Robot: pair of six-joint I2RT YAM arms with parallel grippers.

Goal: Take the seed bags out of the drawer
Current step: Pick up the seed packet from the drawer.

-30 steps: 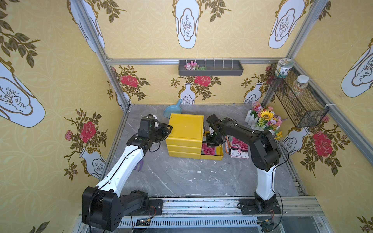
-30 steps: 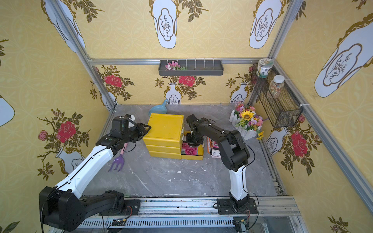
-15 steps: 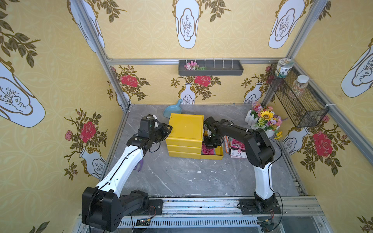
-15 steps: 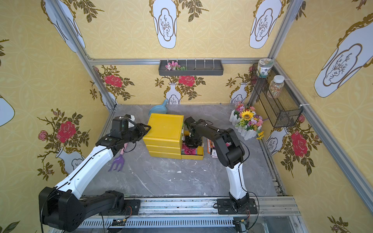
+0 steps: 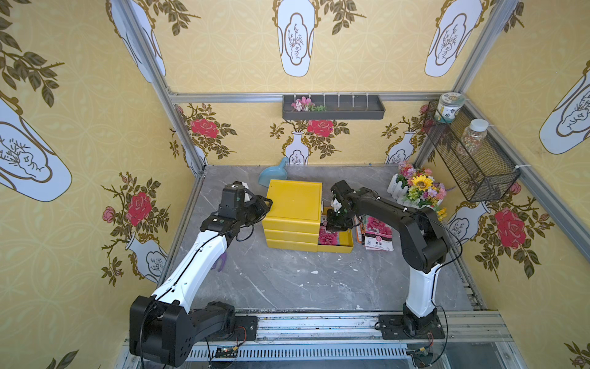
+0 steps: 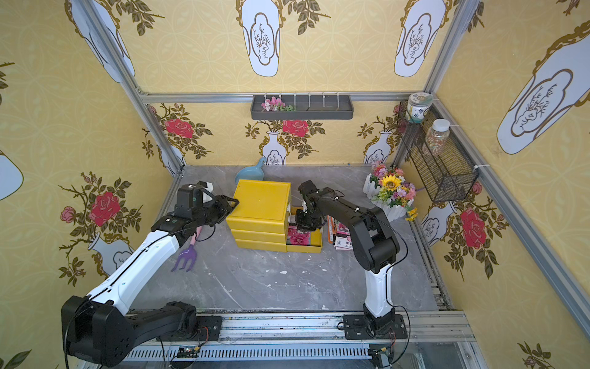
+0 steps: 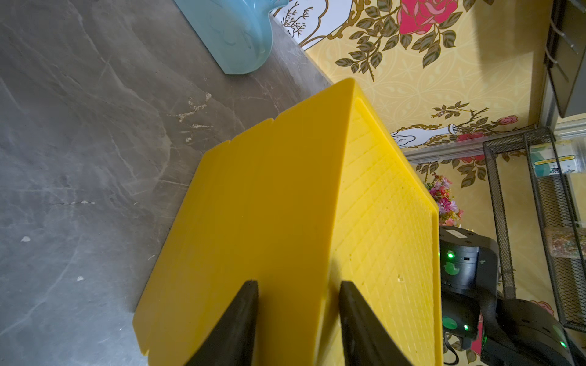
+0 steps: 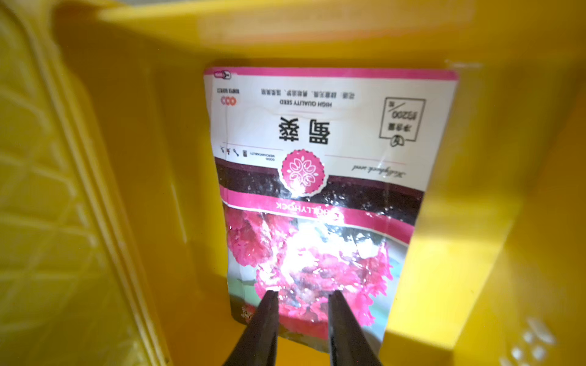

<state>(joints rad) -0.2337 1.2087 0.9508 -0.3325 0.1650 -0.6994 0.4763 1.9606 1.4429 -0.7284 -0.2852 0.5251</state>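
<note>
Bottom drawer (image 5: 336, 249) of yellow cabinet (image 5: 295, 199) is pulled out to the right. 1 seed bag (image 5: 329, 238) lies flat in it, pink flower side up. In right wrist view the same bag (image 8: 317, 190) reads HOLLYHOCK, w/ one short edge near a drawer wall (image 8: 475, 190).

Other seed bags (image 5: 378, 231) are out on the worktop (image 5: 303, 281) just right of the drawer: at least 2, overlapping.

Right fingers (image 8: 263, 323) are down inside the drawer w/ a narrow gap. Tips are over the bag's flower end w/ nothing between them; can't tell if they touch the foil.

Left fingers (image 7: 244, 317) are a bit apart, tips at the cabinet's upper left edge (image 7: 336, 221). The edge line runs through the gap; nothing clamped afaict.

Misc: blue scoop (image 5: 273, 174) behind cabinet, purple rake (image 6: 186, 255) on worktop under left arm, flower box (image 5: 418, 188) rear right.
</note>
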